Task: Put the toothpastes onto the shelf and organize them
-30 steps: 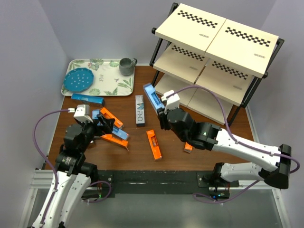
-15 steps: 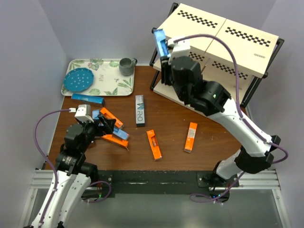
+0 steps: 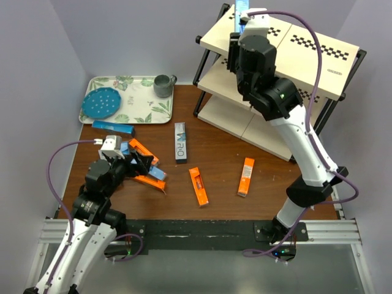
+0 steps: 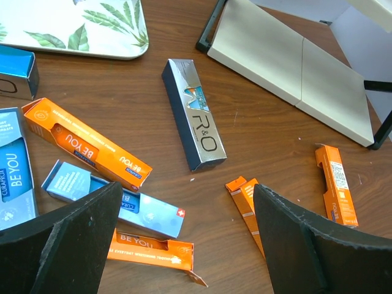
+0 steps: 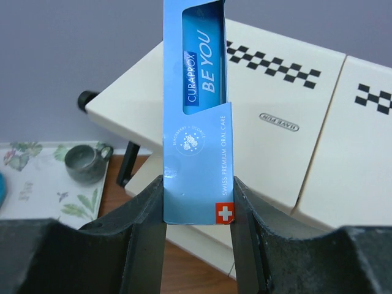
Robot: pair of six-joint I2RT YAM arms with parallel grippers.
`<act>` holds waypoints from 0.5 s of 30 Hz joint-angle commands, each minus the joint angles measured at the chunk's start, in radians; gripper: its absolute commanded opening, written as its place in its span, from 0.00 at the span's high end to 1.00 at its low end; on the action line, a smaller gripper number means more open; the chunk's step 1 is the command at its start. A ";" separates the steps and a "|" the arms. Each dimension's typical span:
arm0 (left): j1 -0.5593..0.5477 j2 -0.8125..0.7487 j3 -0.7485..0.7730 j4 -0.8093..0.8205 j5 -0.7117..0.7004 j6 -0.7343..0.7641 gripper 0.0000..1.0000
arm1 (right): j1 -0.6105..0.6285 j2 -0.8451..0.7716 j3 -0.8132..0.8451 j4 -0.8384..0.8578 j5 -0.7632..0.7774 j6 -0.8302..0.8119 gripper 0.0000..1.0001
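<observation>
The right claw (image 5: 199,202) is clenched on a light blue toothpaste box (image 5: 196,122). The box stands upright, its lower end pinched between the two fingers (image 5: 144,226) and the rest rising above the fingertips. Just beyond the claw is the top tier of the shelf (image 5: 275,122), slanted, with checkered strips along its far edge. Whether the box touches that board cannot be told. Its upper end is cut off by the frame edge in the wrist view, and in the overhead view only a short blue sliver shows above the claw at the frame's top.

The left claw (image 4: 187,196) is released, its fingers spread wide with nothing gripped, over the loose boxes on the table (image 4: 263,141). Between its fingertips lie a pale blue box (image 4: 113,199) and, nearer the wrist, a flat orange box (image 4: 153,248). Just ahead of those is a long orange box (image 4: 86,144), crossing over the pale blue one. Farther ahead lies the grey box (image 4: 195,113), apart from the others. By the finger on the right of that view is an orange box with open flaps (image 4: 245,202), partly hidden behind the finger; beyond it lies another orange box (image 4: 335,184). Two more blue boxes (image 4: 12,171) are cut off at that view's left edge. The leaf-patterned tray (image 4: 79,30) lies far ahead.
</observation>
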 commanded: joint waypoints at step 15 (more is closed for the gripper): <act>-0.040 -0.004 -0.004 0.023 0.006 -0.007 0.07 | -0.123 0.085 0.104 -0.042 -0.051 0.118 0.53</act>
